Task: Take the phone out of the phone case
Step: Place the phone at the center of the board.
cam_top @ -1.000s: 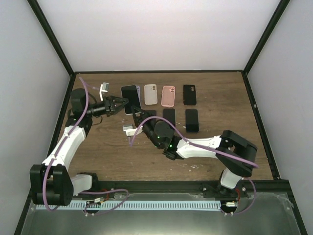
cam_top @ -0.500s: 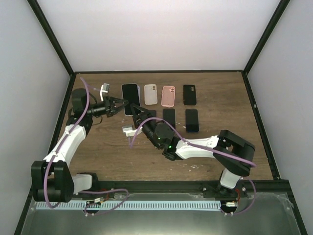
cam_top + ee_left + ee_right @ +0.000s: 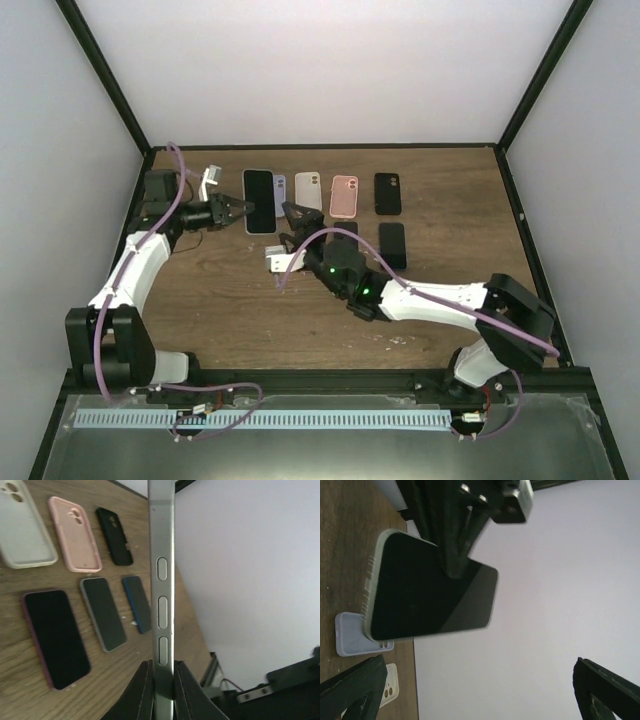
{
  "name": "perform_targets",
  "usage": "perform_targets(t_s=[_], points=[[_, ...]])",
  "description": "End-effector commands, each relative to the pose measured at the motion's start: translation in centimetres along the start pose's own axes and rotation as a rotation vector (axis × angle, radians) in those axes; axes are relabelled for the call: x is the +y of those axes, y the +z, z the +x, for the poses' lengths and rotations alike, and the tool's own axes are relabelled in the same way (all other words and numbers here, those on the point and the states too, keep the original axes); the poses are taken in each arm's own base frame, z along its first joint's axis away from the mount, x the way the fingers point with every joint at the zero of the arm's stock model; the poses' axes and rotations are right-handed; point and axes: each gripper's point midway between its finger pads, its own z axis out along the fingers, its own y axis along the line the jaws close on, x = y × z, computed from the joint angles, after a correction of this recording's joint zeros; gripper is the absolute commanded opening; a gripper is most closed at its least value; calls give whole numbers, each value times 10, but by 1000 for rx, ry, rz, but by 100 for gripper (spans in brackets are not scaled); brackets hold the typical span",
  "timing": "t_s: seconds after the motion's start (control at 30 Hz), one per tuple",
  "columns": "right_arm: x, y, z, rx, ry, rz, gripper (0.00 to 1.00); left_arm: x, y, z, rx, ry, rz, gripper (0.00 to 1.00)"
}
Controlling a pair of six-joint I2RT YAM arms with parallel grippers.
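My left gripper [image 3: 233, 210] is shut on the edge of a dark-screened phone [image 3: 258, 200] and holds it above the table at the back left. In the left wrist view the phone's grey side [image 3: 162, 580], with its buttons, is pinched in my left gripper [image 3: 163, 680]. The lavender phone case [image 3: 280, 189] lies on the wood just right of the phone. My right gripper [image 3: 293, 222] stands open a little right of both, with nothing in it. The right wrist view shows the phone [image 3: 430, 595] in the air, the case [image 3: 352, 637] lying below it, and my right gripper [image 3: 475, 695] wide apart.
Behind lie a white case [image 3: 308, 192], a pink case [image 3: 344, 195] and a black case [image 3: 387, 193]. Loose phones [image 3: 392, 245] lie in front of them; the left wrist view shows a dark red one [image 3: 52, 635], a grey one [image 3: 102, 612] and a blue one [image 3: 137, 602].
My left gripper closed on the phone and carried it slightly left, away from the lavender case. My right gripper opened wide and drew back to the right.
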Motion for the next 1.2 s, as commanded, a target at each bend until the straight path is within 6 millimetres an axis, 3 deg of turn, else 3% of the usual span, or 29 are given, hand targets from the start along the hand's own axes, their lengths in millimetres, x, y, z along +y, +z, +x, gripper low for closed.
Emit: perform_targets(t_s=[0.0, 0.17, 0.47, 0.67, 1.17], points=[[-14, -2, 16, 29, 155, -52, 100, 24, -2, 9, 41, 87, -89, 0], [-13, -3, 41, 94, 257, -138, 100, 51, 3, 23, 108, 34, -121, 0], [-37, -9, 94, 181, 493, -188, 100, 112, 14, 45, 212, -68, -224, 0], [-34, -14, 119, 230, 621, -239, 100, 146, 26, 55, 257, -173, -228, 0], [-34, -25, 158, 287, 881, -290, 100, 179, 51, 50, 291, -258, -207, 0]])
